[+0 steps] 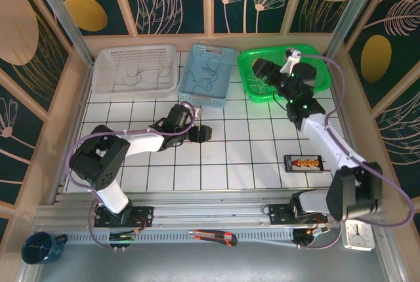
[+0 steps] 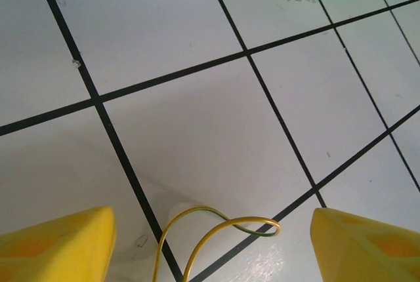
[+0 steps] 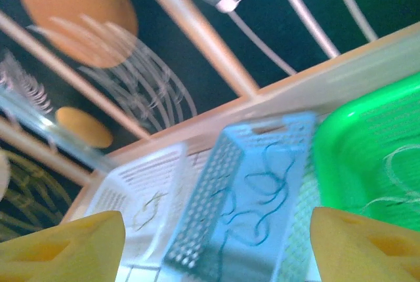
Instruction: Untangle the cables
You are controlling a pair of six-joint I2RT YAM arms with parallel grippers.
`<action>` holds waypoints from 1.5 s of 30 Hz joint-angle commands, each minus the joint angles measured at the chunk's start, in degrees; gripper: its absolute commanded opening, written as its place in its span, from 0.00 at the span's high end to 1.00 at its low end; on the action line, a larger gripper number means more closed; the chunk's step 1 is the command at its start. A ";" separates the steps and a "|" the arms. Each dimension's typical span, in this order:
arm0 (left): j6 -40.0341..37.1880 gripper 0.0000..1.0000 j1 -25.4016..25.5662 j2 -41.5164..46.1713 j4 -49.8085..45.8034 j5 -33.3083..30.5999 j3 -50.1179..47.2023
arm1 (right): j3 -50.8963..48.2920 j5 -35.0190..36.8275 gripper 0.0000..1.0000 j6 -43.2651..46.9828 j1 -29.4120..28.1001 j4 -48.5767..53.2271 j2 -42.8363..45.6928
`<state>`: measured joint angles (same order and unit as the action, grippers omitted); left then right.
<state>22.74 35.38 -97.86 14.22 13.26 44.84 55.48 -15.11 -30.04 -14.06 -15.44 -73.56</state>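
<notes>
A yellow-green cable (image 2: 223, 226) lies looped on the white tiled table (image 2: 197, 98), between the fingers of my left gripper (image 2: 210, 252), which is open and not touching it. In the top view the left gripper (image 1: 202, 132) is low over the table's middle. My right gripper (image 1: 262, 69) hangs open and holds nothing over the green basket (image 1: 252, 88). A blue cable (image 3: 262, 190) lies in the blue basket (image 3: 203, 229), a yellowish cable (image 3: 147, 206) in the white basket (image 3: 125, 183), and a pale cable (image 3: 394, 183) in the green basket (image 3: 354, 164).
The three baskets stand in a row at the back: white (image 1: 105, 82), blue (image 1: 223, 98), green. A small dark device (image 1: 303, 162) lies on the tiles at the right. A utility knife (image 1: 213, 236), a clock (image 1: 357, 235) and a mug (image 1: 39, 248) sit by the near rail.
</notes>
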 commanded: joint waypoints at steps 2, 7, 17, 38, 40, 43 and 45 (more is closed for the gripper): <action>-1.68 0.39 0.09 -3.04 -1.76 0.87 1.35 | -6.23 -0.63 0.27 -1.65 -4.33 1.64 6.29; -1.14 0.85 0.07 -3.73 -0.89 0.16 1.29 | -11.48 1.30 0.29 -2.12 -9.97 3.22 11.24; 1.16 1.00 0.01 7.58 -3.26 -3.02 2.67 | -19.87 2.22 0.31 -2.72 -15.40 1.69 12.34; 7.34 1.00 -26.11 7.44 -2.10 -3.59 19.85 | -20.85 3.89 0.32 -2.53 -15.82 5.20 18.48; 7.62 1.00 -27.80 4.36 -1.96 -3.58 22.43 | -20.85 4.36 0.32 -2.00 -15.86 6.34 19.18; 7.34 0.96 -29.84 0.15 -2.10 -3.76 26.06 | -20.92 5.12 0.32 -1.34 -15.73 7.80 19.94; 7.05 0.94 -30.87 -3.10 -2.50 -4.10 28.12 | -21.07 5.60 0.32 -1.05 -15.73 8.43 20.37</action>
<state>29.06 5.61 -97.73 11.33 8.71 70.00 35.07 -11.51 -32.03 -29.36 -9.04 -54.54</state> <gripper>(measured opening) 0.055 0.681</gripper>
